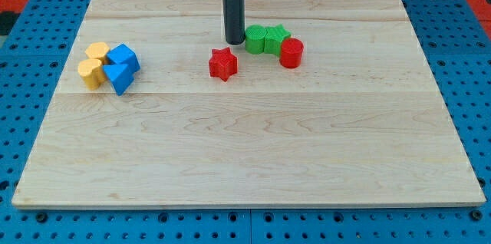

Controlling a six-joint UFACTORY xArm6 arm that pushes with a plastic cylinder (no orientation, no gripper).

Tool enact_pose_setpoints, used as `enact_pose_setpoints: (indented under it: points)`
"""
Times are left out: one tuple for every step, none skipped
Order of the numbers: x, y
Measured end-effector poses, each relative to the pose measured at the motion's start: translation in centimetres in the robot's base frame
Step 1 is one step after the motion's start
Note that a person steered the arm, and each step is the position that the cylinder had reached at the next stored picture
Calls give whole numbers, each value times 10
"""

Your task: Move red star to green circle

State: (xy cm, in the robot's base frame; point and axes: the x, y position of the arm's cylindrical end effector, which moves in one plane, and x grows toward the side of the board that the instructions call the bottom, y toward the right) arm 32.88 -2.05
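Your tool is a bare rod with no jaws; my tip [233, 41] rests on the tabletop [245, 152] between the two targets. The red star [222, 64] sits just below-left of it, the green circle [255, 39] just right, so you'd need to come round the star's left.

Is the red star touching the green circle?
No, the red star sits apart from the green circle, with bare wood between them and my tip near that gap.
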Motion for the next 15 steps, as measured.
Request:
enact_pose_setpoints:
  points:
    - [6,-28]
    - [26,-67]
    - [61,-82]
    - [87,-67]
    - [99,-22]
    - [94,1]
    - [84,2]
    - [83,-24]
    - [82,-46]
    - [75,-58]
    - [56,-58]
    - [39,-66]
    - [18,-71]
    - [-3,-71]
    - [-16,-63]
